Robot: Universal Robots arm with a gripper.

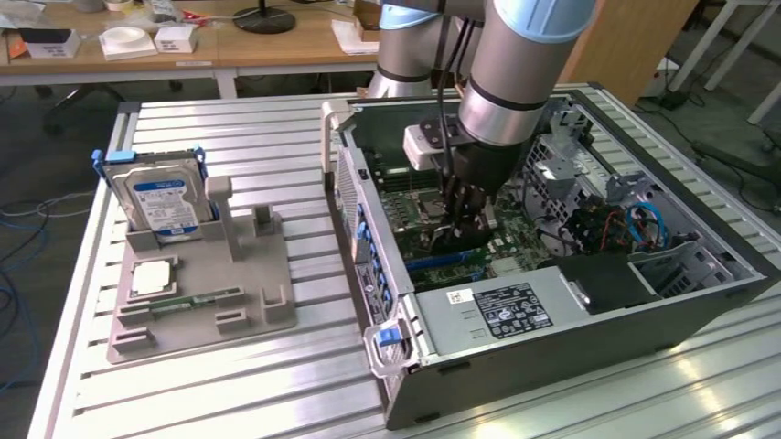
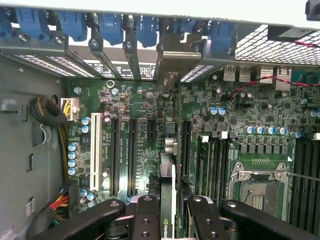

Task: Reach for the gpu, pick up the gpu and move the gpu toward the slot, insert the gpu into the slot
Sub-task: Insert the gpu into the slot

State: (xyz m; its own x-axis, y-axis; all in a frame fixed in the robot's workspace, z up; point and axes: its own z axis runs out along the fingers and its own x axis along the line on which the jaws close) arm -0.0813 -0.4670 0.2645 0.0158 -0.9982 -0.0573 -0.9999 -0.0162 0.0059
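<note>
Gripper: the gripper [image 2: 172,207] stands directly over the slot [image 1: 440,262], with a finger pressed to each face of the card and clamped on it.
Gpu: the gpu [image 2: 167,172] is held on edge, lined up along the slot and low over it. This hold looks chosen to bring the bottom edge straight down. I cannot tell whether that edge is touching the slot.
Bracket: the silver end bracket [image 2: 170,60] sits at the slot's far end, against the rear wall of the case [image 1: 586,320].
Beside the slot: black connector strips [image 2: 132,155] and a white strip [image 2: 94,150] run parallel to it. This leaves the fingers only a narrow lane.
Further from the slot: the processor socket [image 2: 257,187] lies past more black strips, and a cable bundle [image 2: 50,115] lies on the opposite side. Neither crosses the slot.
Well apart from the slot: the hard drive [image 1: 159,197] stands in a grey holder [image 1: 208,311] on the bench [image 1: 244,384], outside the case.
</note>
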